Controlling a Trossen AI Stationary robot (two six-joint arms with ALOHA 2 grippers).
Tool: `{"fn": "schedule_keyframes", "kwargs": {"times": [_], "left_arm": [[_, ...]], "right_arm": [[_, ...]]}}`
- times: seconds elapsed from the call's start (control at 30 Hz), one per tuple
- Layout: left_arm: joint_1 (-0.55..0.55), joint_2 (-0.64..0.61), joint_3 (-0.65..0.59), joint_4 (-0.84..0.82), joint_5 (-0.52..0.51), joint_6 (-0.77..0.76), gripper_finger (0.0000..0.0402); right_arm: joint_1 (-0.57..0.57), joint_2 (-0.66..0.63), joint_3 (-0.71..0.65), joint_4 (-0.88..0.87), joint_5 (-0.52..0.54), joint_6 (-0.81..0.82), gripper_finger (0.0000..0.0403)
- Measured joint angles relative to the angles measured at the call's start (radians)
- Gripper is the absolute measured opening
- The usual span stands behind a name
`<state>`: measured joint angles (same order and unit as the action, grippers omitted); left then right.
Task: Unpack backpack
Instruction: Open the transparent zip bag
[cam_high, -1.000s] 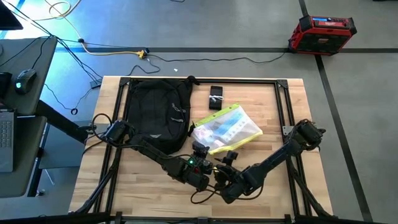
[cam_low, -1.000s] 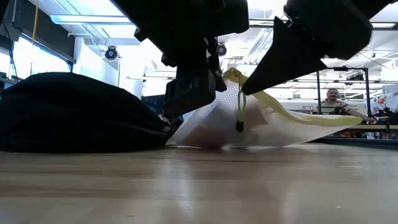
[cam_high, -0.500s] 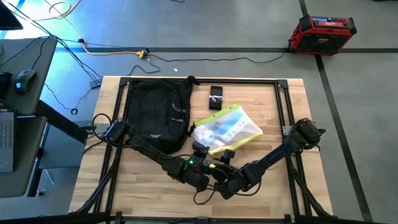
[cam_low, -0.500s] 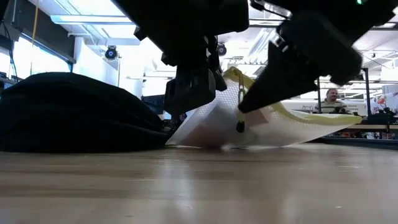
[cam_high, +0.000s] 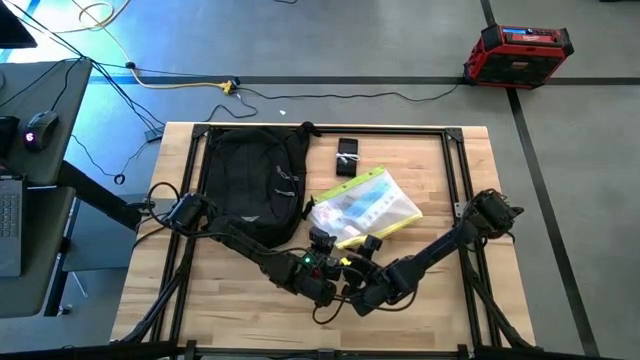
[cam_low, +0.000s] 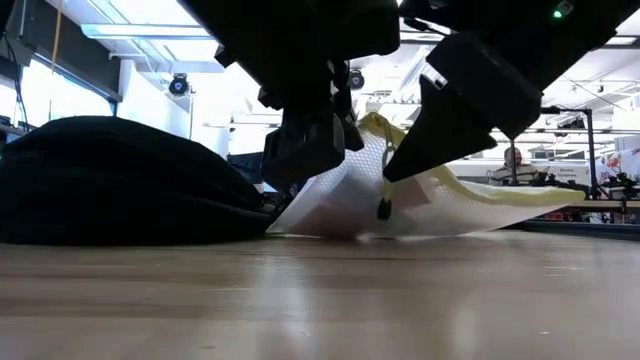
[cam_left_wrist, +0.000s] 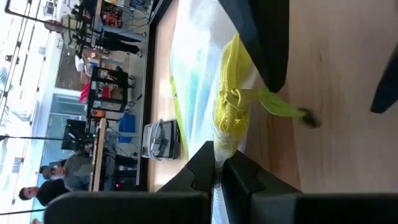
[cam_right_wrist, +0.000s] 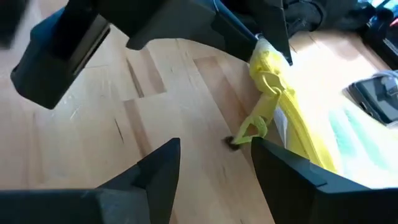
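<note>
The black backpack (cam_high: 255, 180) lies on the table's far left part, with no gripper on it. Beside it on the right lies a clear pouch (cam_high: 368, 205) with a yellow zip edge. My left gripper (cam_left_wrist: 217, 171) is shut on the pouch's near corner. A yellow zip pull (cam_right_wrist: 252, 127) with a dark tip hangs from that corner. My right gripper (cam_right_wrist: 217, 155) is open, with one finger on either side of the pull. In the low view the left gripper (cam_low: 310, 140) is to the left of the right gripper (cam_low: 400, 165). My left gripper pinches the pouch's yellow zip corner (cam_left_wrist: 227, 134) between its two fingers, coming from the table's left side and slanting down. That corner is raised off the wood, while the pouch's far part (cam_low: 500, 205) rests on the table. I cannot tell whether my right gripper's finger (cam_right_wrist: 273, 155) touches the pull.
A small black flat object (cam_high: 347, 155) lies behind the pouch near the far edge. Black frame rails (cam_high: 462, 190) run along the table's sides. Bare wood (cam_high: 230, 300) lies at the near left. A red case (cam_high: 518, 52) stands on the floor beyond the table.
My right gripper has moved a little toward the table's far side, closer to the zip pull and my left gripper, and has rolled slightly. The pouch stays where it was, one corner still raised.
</note>
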<state>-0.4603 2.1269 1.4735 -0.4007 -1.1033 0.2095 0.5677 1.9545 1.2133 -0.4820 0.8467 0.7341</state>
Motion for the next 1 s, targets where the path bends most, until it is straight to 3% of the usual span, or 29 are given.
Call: {"fn": "schedule_keyframes", "kwargs": {"times": [0.3,0.43,0.63,1.0], "left_arm": [[-0.001,0.000,-0.001,-0.002,0.013,-0.001,0.0000],[-0.001,0.000,-0.001,0.000,0.047,0.005,0.0000],[-0.005,0.000,-0.001,0.009,0.054,0.026,0.0000],[-0.023,0.000,0.001,0.011,0.038,0.084,0.0000]], "right_arm": [[-0.006,0.000,0.001,0.002,0.013,-0.013,0.0162],[-0.008,-0.001,0.003,0.002,0.018,-0.014,0.0115],[-0.012,-0.002,0.020,-0.025,0.011,-0.019,0.0013],[0.015,-0.001,0.053,-0.346,0.040,0.215,0.0001]]}}
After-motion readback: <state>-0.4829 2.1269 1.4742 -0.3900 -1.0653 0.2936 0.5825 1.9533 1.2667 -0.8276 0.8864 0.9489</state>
